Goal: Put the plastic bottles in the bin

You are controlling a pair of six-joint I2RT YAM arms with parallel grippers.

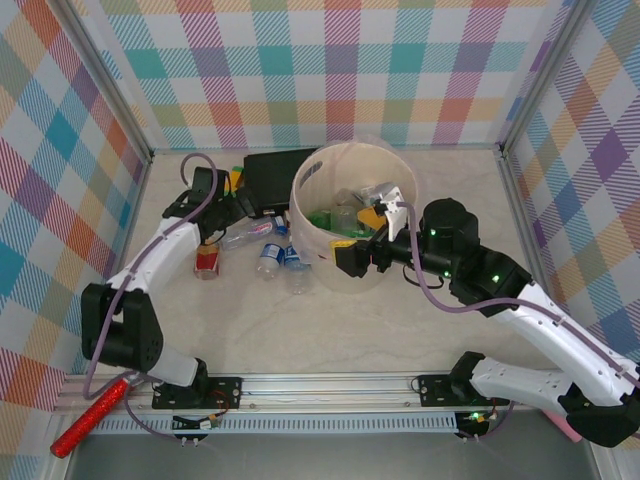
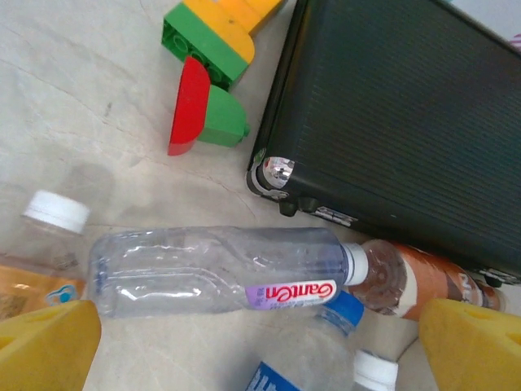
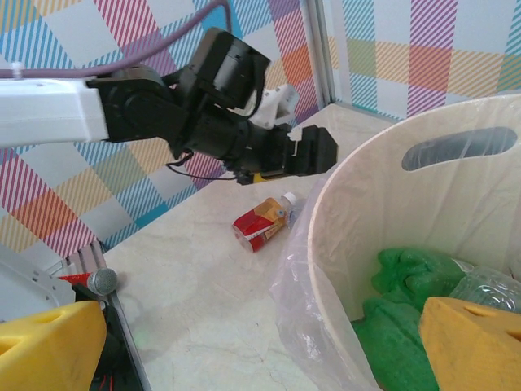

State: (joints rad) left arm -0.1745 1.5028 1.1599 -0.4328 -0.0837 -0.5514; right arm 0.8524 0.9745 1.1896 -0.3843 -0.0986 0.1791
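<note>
Two arms are reaching out from the near edge. The right gripper (image 1: 352, 258) is hanging at the bin's (image 1: 300, 205) near rim, jaws spread and holding nothing. Green things (image 3: 407, 277) are lying inside the bin. Left of the bin, five plastic bottles (image 2: 212, 273) are lying on the pale marbled table (image 1: 330, 330), and the left gripper (image 2: 260, 350) is hovering over them, jaws spread wide. Checked walls (image 1: 330, 70) are standing behind the bin.

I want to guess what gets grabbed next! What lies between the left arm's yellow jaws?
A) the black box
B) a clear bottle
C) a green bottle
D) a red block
B: the clear bottle lies on its side between the open left jaws; the black box sits beyond.
</note>
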